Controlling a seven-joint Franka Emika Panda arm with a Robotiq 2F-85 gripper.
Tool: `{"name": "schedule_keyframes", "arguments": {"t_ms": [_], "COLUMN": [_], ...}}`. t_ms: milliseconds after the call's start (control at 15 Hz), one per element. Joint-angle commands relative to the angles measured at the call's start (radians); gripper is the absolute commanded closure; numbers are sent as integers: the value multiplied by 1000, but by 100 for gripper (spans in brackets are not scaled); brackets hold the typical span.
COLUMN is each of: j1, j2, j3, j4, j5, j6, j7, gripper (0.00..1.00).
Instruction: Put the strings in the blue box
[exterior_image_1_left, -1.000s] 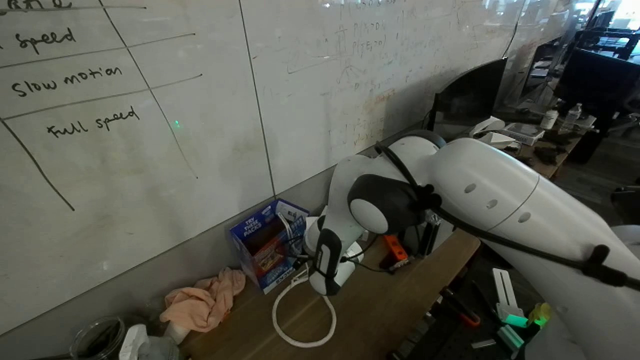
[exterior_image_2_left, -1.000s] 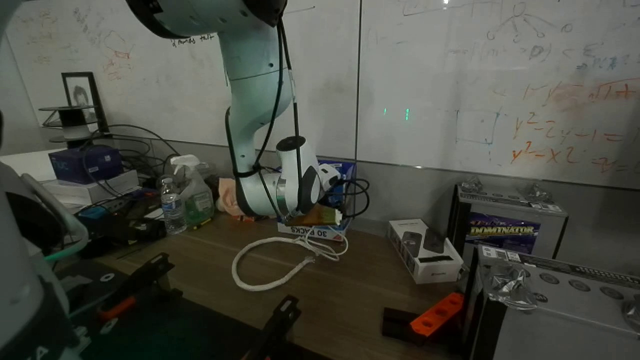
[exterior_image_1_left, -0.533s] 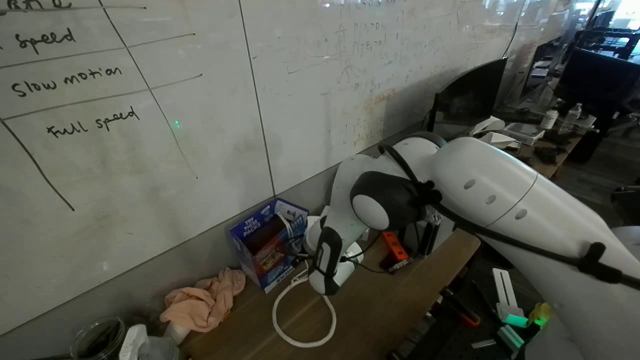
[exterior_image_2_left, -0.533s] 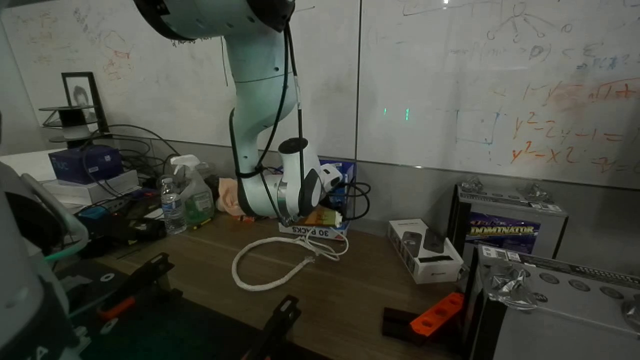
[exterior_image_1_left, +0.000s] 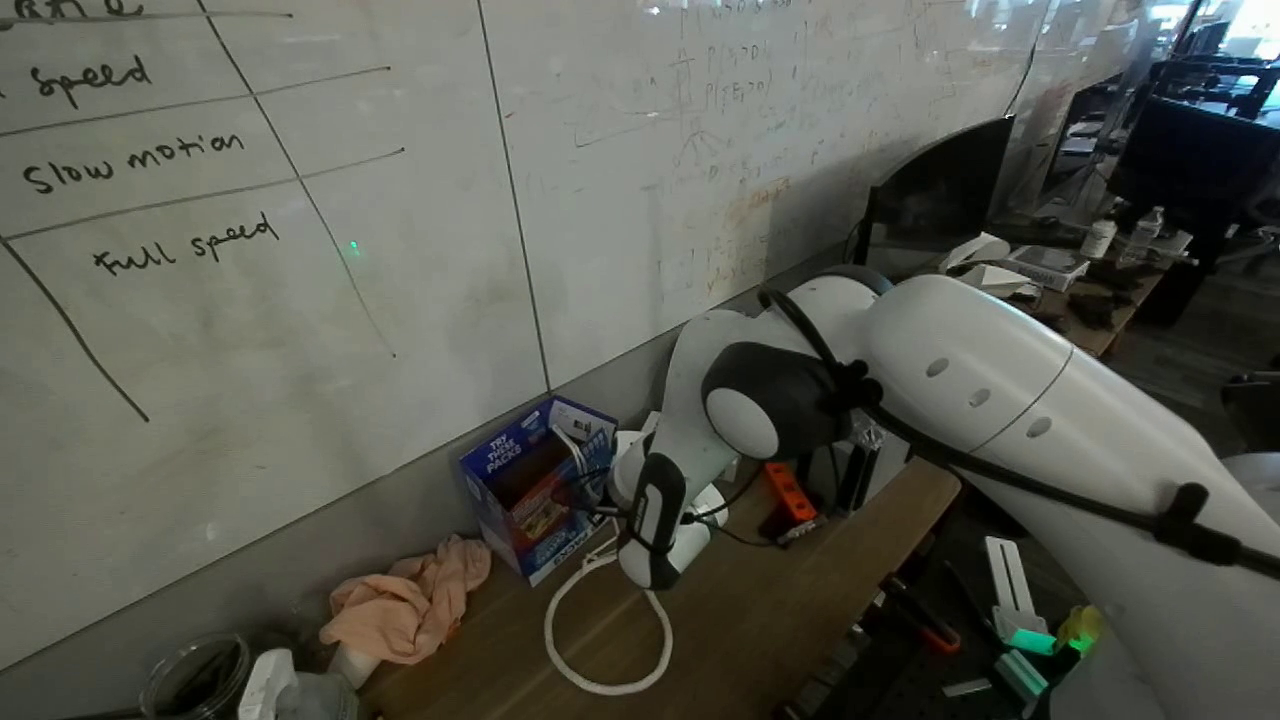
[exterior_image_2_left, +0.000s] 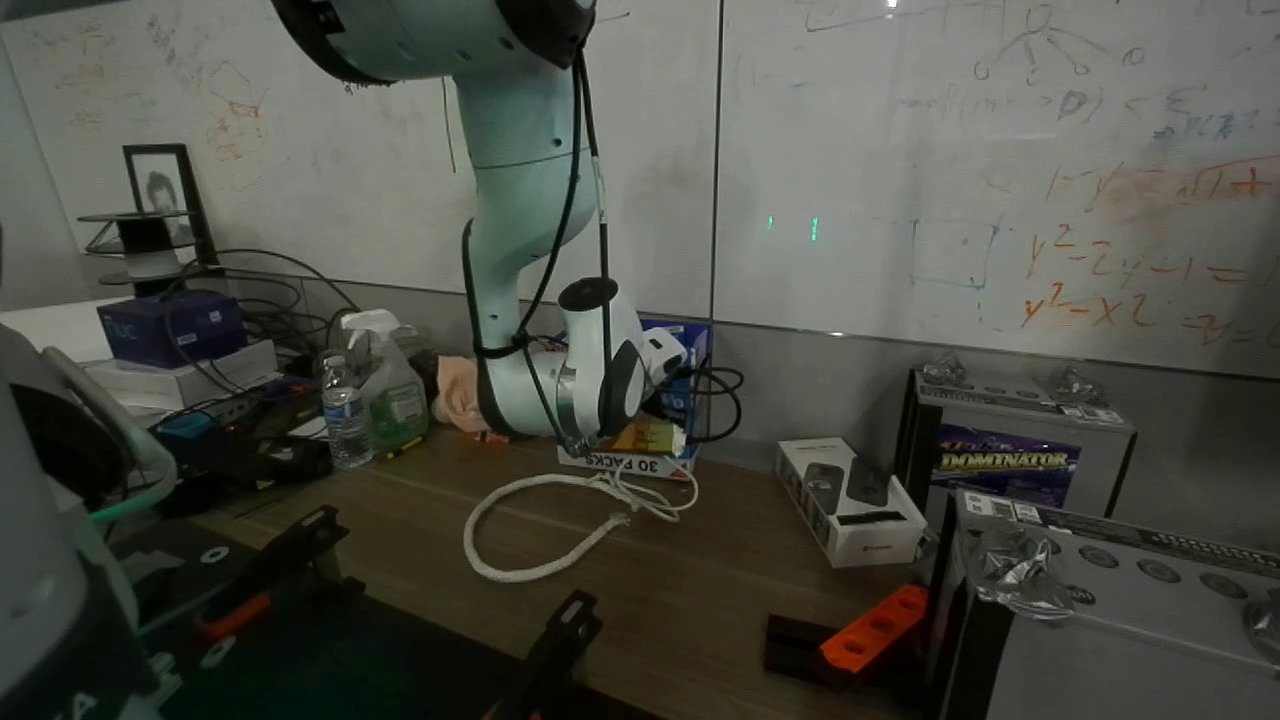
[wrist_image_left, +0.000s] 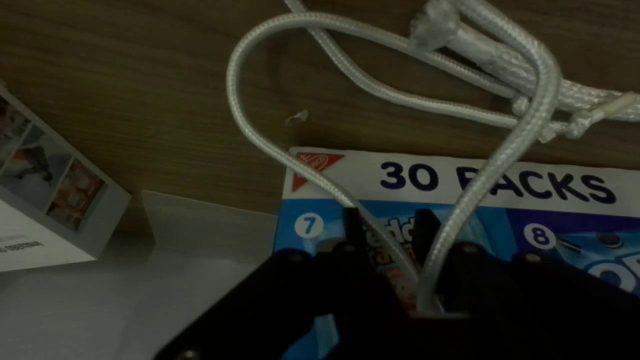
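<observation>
1. Strings (wrist_image_left: 500, 155) loop on the counter (exterior_image_2_left: 690, 600) beside the blue box (exterior_image_1_left: 548, 540); strands run up its face, apparently draped over the rim.
2. Tool (wrist_image_left: 389, 215), at that face: jaws apart, grip unseen; likely placed to pinch strands.

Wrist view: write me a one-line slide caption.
White cord loops up from the wooden table to the open gripper, with a blue box marked 30 PACKS beyond.

A robot arm (exterior_image_2_left: 530, 200) and equation-scrawled whiteboard (exterior_image_2_left: 850, 130) show a lab.
</observation>
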Motion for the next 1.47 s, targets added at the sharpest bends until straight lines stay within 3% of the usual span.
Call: {"name": "schedule_keyframes", "arguments": {"t_ms": [0, 200, 400, 867, 1133, 1400], "j1": [-10, -13, -12, 27, 107, 334], "j2": [15, 7, -27, -293, -461, -587], "j3": [12, 15, 14, -9, -68, -260], "j4": [27, 22, 2, -140, -212, -221], "j5": [21, 19, 17, 51, 141, 318], "j6": [30, 24, 15, 4, -10, -35], "j7": [-8, -8, -9, -4, -12, -34], "gripper": [95, 100, 95, 95, 95, 95]}}
